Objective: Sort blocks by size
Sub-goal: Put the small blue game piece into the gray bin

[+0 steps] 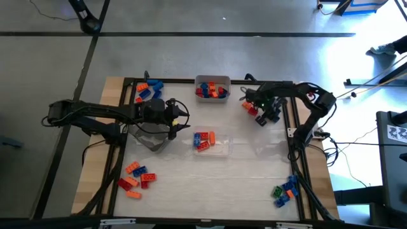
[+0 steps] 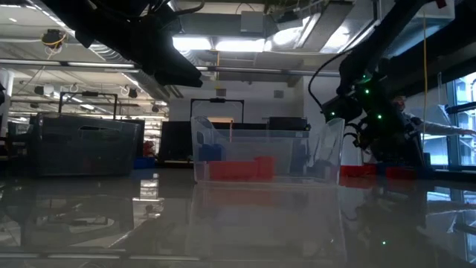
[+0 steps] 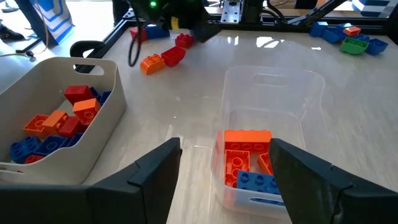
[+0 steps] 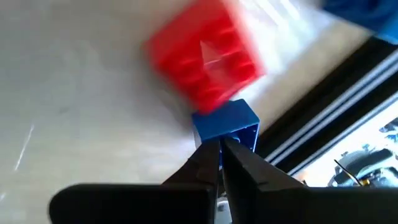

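Observation:
Blocks lie in loose groups at the table's far left [image 1: 148,91], near left [image 1: 137,178], near right [image 1: 286,191] and far right [image 1: 249,107]. My right gripper [image 1: 262,119] is at the far right group, shut on a small blue block [image 4: 227,124], with a red block [image 4: 205,59] just beyond it. My left gripper [image 3: 227,155] hangs open over the table's middle, next to the clear tray [image 3: 273,87], and touches nothing. My right gripper pinches the blue block by its near edge [image 4: 219,135], with only the fingertips on it. The fingers slant steeply down from above. Whether the block rests on the table or hangs clear cannot be told.
A white bin [image 1: 212,81] at the far middle holds red, blue and orange blocks. The clear tray [image 1: 224,147] at the centre holds orange and blue ones. Black frame rails [image 1: 294,127] run along the table's sides, close to my right gripper.

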Available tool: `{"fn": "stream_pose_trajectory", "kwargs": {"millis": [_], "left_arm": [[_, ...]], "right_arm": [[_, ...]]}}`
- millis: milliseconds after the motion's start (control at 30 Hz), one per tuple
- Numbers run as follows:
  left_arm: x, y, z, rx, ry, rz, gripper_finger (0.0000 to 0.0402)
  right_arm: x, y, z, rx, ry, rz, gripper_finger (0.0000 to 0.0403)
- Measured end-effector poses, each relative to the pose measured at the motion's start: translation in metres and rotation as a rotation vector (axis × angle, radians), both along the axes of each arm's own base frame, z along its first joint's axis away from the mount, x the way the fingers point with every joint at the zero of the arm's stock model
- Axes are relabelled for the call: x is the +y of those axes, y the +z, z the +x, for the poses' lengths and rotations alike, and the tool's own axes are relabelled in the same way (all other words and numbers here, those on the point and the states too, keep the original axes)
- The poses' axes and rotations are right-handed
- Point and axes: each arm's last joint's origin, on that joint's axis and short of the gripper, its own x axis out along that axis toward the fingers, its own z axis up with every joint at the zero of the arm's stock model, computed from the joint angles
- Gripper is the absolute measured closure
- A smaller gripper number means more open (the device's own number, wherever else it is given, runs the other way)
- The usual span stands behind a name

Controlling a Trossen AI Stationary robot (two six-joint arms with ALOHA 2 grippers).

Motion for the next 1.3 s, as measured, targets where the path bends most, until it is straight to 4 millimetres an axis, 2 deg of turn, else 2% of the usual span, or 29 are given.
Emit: {"fn": "stream_pose_trajectory", "kwargs": {"millis": [300,533,633,967,1067,1300], "left_arm": [[0.000,0.000,0.000,0.000,0.000,0.000,0.0170],[0.000,0.000,0.000,0.000,0.000,0.000,0.0170],[0.000,0.000,0.000,0.000,0.000,0.000,0.0170],[0.000,0.000,0.000,0.000,0.001,0.000,0.0170],[0.000,0.000,0.000,0.000,0.005,-0.009,0.0170],[0.000,-0.001,-0.001,0.011,0.006,-0.014,0.0170]], "right_arm": [[0.036,0.006,0.035,-0.087,0.110,0.042,0.0381],[0.054,0.018,0.067,-0.211,0.222,-0.012,0.0381],[0.058,0.022,0.074,-0.224,0.250,-0.028,0.0381],[0.058,0.041,0.083,-0.208,0.312,-0.071,0.0381],[0.060,0.050,0.079,-0.208,0.342,-0.059,0.0381],[0.066,0.079,0.061,-0.394,0.378,-0.092,0.0382]]}}
